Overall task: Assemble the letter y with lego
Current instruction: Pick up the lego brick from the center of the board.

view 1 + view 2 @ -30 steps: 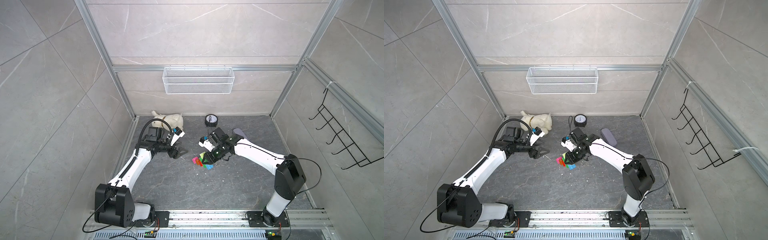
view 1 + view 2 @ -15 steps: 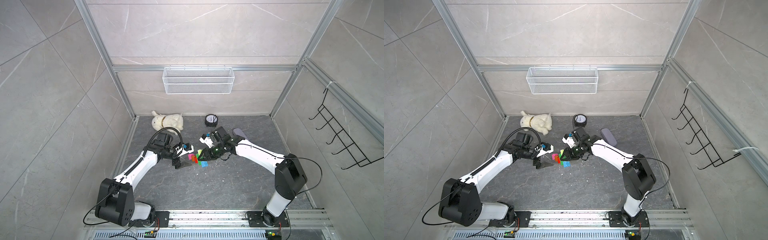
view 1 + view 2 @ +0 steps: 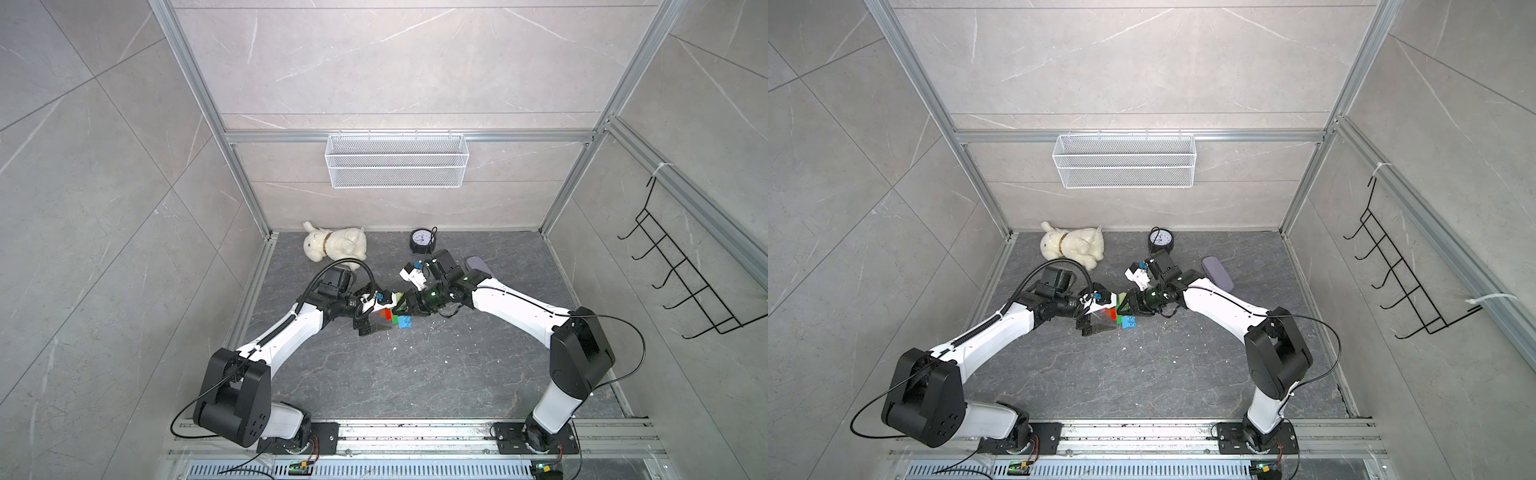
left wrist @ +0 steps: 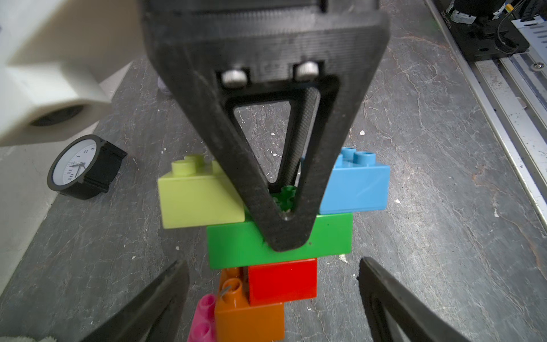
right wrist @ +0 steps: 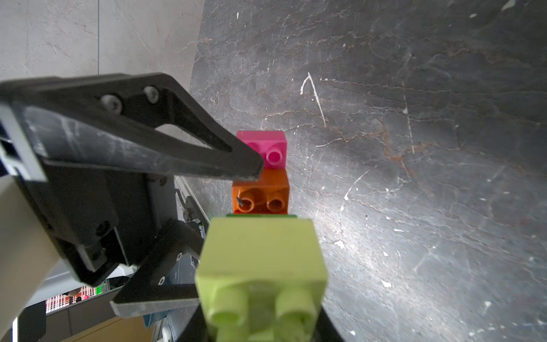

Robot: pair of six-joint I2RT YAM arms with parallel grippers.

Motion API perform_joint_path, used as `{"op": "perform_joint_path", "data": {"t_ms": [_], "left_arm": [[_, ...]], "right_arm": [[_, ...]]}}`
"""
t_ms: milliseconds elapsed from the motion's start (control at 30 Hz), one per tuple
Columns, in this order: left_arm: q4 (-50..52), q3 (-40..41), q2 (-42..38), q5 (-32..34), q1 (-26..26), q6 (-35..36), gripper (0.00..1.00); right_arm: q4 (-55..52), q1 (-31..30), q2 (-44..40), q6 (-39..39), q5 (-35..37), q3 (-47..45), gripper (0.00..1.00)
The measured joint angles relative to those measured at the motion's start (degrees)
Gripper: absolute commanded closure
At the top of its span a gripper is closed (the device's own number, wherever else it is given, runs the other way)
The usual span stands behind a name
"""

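Grey veined stone is forming the worktop point(image 3: 415, 374) under both my arms, with pale tiled walls point(image 3: 395, 62) around it and a white wire basket point(image 3: 397, 166) hanging on the back wall. A plush dog point(image 3: 332, 247) and a small black clock point(image 3: 420, 241) are sitting near that wall, apart from the bricks.

My right end effector point(image 3: 400, 308) is pinching the letter y point(image 3: 395, 319). Its jaws are pressed onto the long green brick point(image 4: 233, 245), going in between the yellow-green brick point(image 4: 198, 198) and the blue brick point(image 4: 355, 186) that are sitting on its two ends. In the left wrist view one black finger of it is covering the middle of the green brick.

My left end effector point(image 4: 273, 263) is standing spread wide, closed on nothing, and is facing my right one from the stem end of the letter. The red brick point(image 4: 282, 281), orange brick point(image 4: 248, 319) and pink brick point(image 4: 204, 319) are stepping away from the green one into the gap between my left fingers point(image 4: 154, 302), the pink one deepest in. In the left wrist view a gap is showing on each side of the stem. In the right wrist view one left fingertip point(image 5: 248, 168) is overlapping the pink brick's edge, and I cannot tell whether it is touching. Nor can I tell whether the letter is resting on the worktop or hanging just above it.
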State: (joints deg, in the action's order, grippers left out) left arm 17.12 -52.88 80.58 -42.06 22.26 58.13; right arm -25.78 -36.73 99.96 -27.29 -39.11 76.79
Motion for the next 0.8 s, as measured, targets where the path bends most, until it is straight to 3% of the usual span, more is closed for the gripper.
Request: {"op": "perform_joint_path", "data": {"t_ms": [800], "left_arm": [[-3.26,0.0,0.48,-2.08,1.31,-4.96,0.2]], "right_arm": [[1.88,0.42,0.0,-1.7,-2.64,-0.42,0.7]]}}
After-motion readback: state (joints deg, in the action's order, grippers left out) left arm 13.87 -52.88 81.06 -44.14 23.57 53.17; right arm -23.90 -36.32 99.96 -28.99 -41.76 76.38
